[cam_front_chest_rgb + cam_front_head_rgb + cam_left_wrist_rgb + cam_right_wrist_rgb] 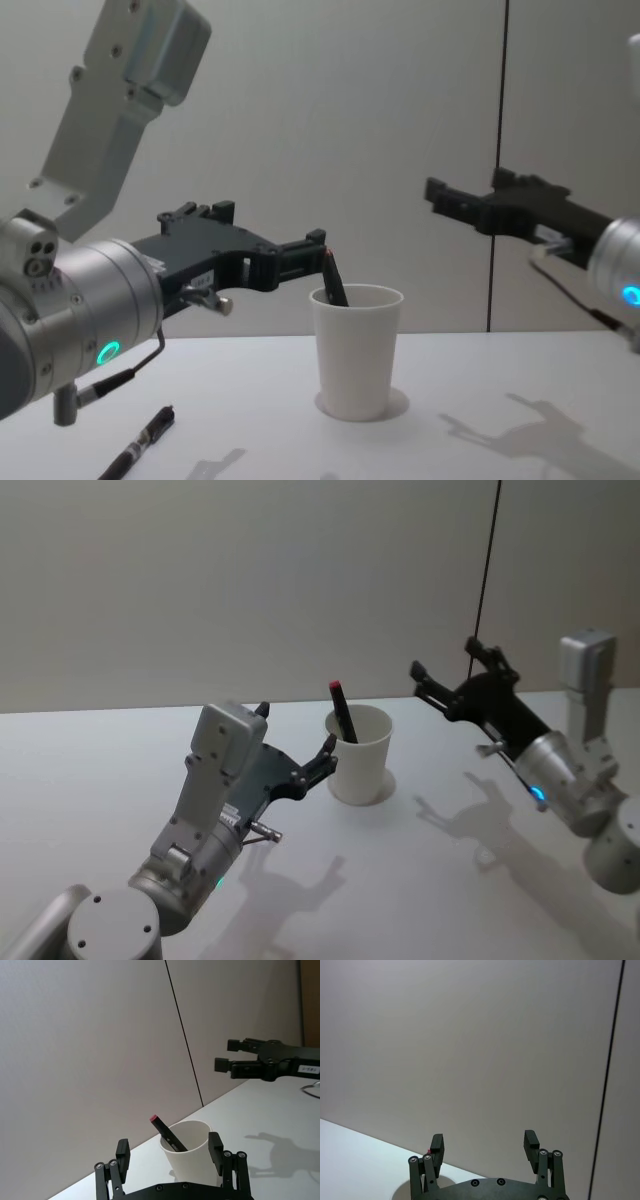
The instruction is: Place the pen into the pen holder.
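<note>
The light is soft and rather dim, falling from above and beyond the table (110,780), so the left gripper (295,730) and right gripper (445,657) throw grey, soft-edged, spread-fingered shadows onto the tabletop on the robot's side of them. The cup (360,765) casts a small pale shadow at its foot, toward the right. The wall (200,580) is evenly lit, and a green lamp (108,352) and a blue lamp (631,295) glow on the wrists.
</note>
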You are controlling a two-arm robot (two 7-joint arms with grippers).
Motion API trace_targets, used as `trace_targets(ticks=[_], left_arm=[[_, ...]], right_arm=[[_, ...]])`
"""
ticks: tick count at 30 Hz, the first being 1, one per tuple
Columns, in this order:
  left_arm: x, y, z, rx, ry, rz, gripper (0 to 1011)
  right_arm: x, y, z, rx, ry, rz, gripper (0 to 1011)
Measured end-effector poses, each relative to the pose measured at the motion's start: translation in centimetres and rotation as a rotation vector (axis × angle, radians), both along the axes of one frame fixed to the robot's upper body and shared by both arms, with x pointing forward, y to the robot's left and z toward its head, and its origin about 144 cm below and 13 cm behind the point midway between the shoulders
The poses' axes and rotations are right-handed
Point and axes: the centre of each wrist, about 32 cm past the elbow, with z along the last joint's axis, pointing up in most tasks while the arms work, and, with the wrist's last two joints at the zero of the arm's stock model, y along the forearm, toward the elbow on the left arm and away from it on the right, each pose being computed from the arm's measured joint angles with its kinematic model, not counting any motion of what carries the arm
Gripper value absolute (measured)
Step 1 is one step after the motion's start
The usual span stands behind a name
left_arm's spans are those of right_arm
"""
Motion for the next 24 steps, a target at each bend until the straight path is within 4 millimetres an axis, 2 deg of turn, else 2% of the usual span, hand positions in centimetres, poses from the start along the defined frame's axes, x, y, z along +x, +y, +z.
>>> trace_targets(ticks=[16, 24], left_arm=[[0.0, 0.0, 0.0, 0.000, 0.000, 0.000, 1003], [0.0, 0.0, 0.0, 0.000, 0.000, 0.000, 1003]], right_arm=[[-4.6, -4.0, 1.2, -0.049, 0.086, -0.065, 1002], [-6.6, -5.4, 1.5, -0.064, 0.115, -0.087, 1002]])
